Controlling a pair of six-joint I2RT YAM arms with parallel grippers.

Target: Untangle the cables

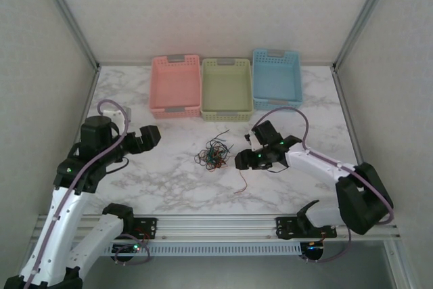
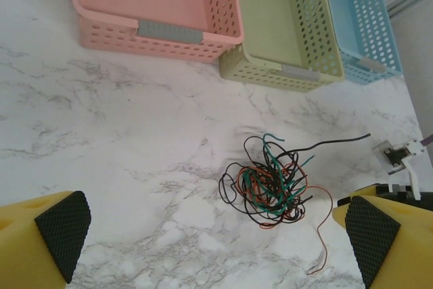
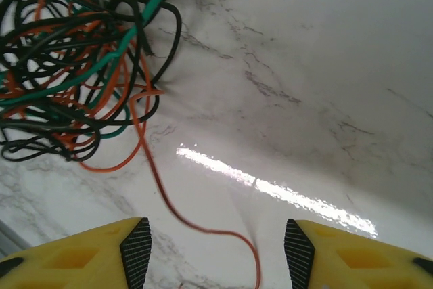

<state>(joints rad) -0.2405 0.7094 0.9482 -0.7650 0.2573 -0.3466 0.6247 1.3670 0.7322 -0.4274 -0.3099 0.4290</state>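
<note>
My right hand [image 3: 216, 252]: fingers apart, straddling red strand [image 3: 152, 174] off cable clump [image 3: 67, 59], probably to isolate it. My left hand [image 2: 216, 238]: wide open, clear.

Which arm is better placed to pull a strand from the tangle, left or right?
Right, likely. The right gripper hovers close beside the cables, a loose red strand lying between its open fingers. The left gripper sits farther away.
</note>
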